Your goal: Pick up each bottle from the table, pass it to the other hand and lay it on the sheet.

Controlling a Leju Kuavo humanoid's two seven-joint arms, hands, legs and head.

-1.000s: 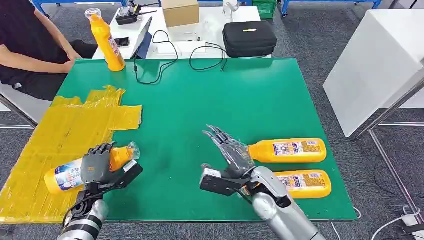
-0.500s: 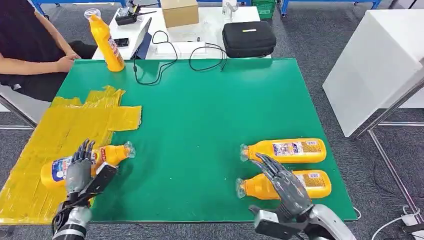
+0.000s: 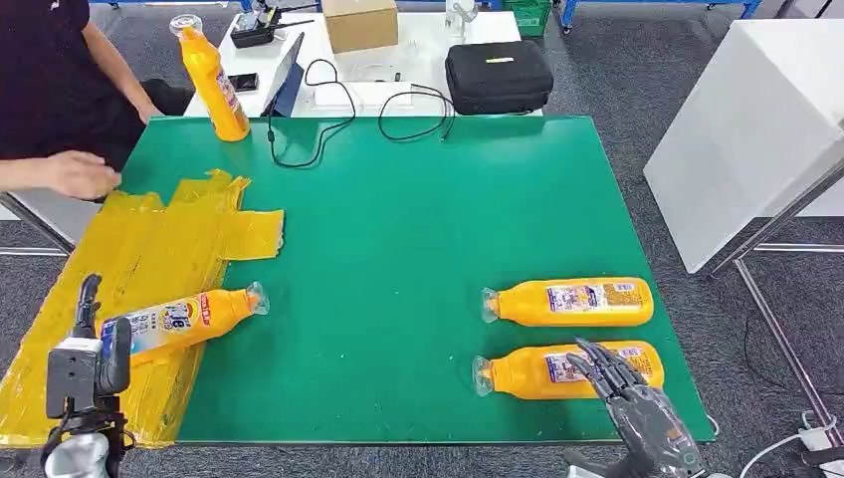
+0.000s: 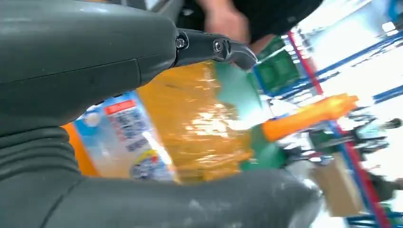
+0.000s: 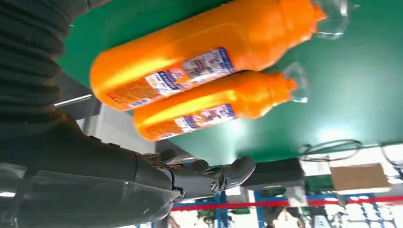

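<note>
An orange bottle (image 3: 184, 319) with a blue label lies on the yellow sheet (image 3: 129, 249), its clear cap over the green table. My left hand (image 3: 88, 351) is drawn back from it at the near left corner, holding nothing; in the left wrist view the hand (image 4: 95, 52) has its fingers stretched out above that bottle (image 4: 119, 137). Two more orange bottles (image 3: 572, 301) (image 3: 567, 368) lie side by side at the near right. My right hand (image 3: 637, 410) hovers at the nearer one's base, fingers spread and empty. Both bottles (image 5: 199, 52) (image 5: 209, 107) appear in the right wrist view.
A further orange bottle (image 3: 211, 75) stands upright at the table's far left corner. A person sits at the left, one hand (image 3: 70, 174) near the sheet's far edge. Behind the table lie cables, a black case (image 3: 496, 75) and a cardboard box (image 3: 358, 22). A white panel (image 3: 746, 129) stands right.
My left hand moved off the bottle, leaving it on the sheet, and pulled back to the near left corner. My right hand moved to the near right. The person's hand moved toward the sheet.
</note>
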